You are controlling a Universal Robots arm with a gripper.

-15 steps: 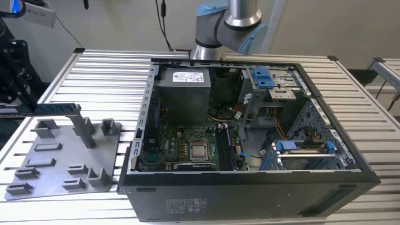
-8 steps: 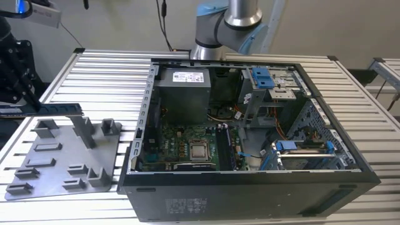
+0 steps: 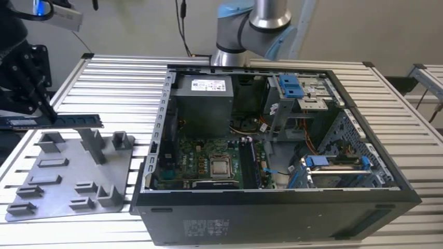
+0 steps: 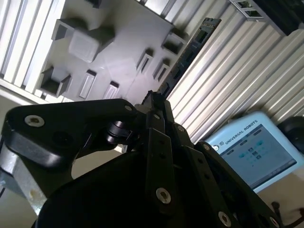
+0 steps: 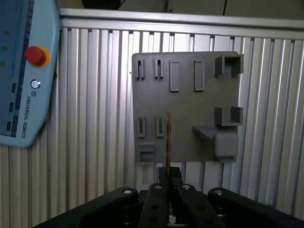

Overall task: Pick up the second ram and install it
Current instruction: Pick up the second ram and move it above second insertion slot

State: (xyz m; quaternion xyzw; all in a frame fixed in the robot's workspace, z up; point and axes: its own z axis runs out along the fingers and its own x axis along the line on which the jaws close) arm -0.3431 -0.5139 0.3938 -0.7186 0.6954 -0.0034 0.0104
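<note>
The second ram [image 3: 66, 121] is a thin dark stick held level above the grey fixture plate [image 3: 69, 179], at the exterior view's left. My gripper [image 3: 47, 115] is shut on its middle, black fingers reaching down from above. In the second wrist view the ram [image 4: 190, 52] runs out from the gripper [image 4: 154, 97] over the slatted table. In the first wrist view the ram [image 5: 168, 137] shows edge-on, rising from the gripper [image 5: 168, 175] in front of the plate [image 5: 190, 102].
An open computer case [image 3: 387, 179] lies on the slatted table at the exterior view's right, with motherboard [image 3: 207, 161], grey power-supply box [image 3: 203, 101] and blue-latched drive bays [image 3: 294, 85] inside. Upright posts [image 3: 91, 142] stand on the fixture plate. A teach pendant [image 5: 23, 71] lies beside the plate.
</note>
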